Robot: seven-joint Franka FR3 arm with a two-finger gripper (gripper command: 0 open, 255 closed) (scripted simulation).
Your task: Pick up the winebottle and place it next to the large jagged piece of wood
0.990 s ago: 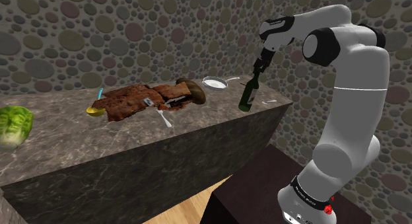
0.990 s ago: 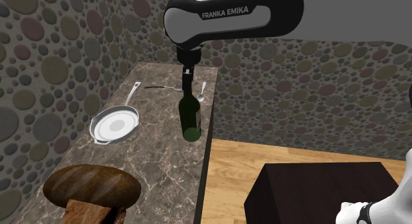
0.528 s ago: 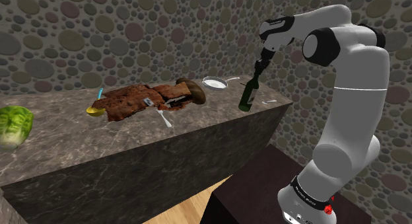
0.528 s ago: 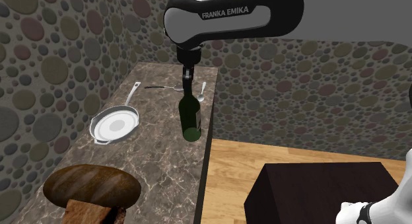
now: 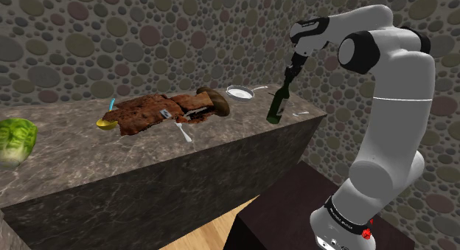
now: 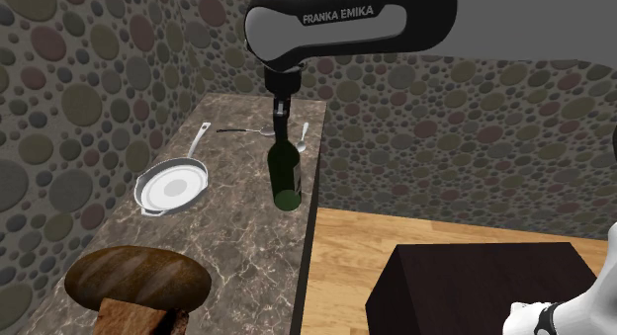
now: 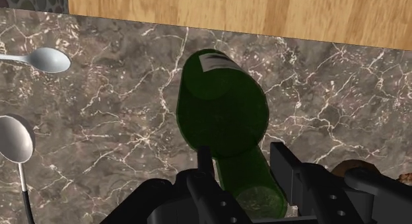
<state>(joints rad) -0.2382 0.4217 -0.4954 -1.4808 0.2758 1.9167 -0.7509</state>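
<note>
**Minimal movement since last frame: bottle gripped at neck**

Hardly anything has shifted. In the second exterior view the arm link marked "FRANKA EMIKA" [image 6: 341, 14] sits marginally higher than half a second ago. The winebottle [image 5: 277, 107] occupies practically the same spot.

1. Position. The green winebottle stands near the right end of the worktop [image 5: 221, 138] in the shoulder view, close to the near edge. Whether its base touches the surface cannot be told.
2. Grip. The claw [image 7: 242, 156] is closed on the bottle neck, one finger on each side. Judged purpose: the neck is the narrowest section the fingers can span, so the body hangs below for carrying.
3. Destination. The jagged wood [image 5: 158, 110] lies well apart, toward the shoulder view's left, beyond a frying pan [image 5: 239, 92].
4. Markings. A pale label [image 7: 212, 61] shows on the bottle body; no text on it is legible.
</note>
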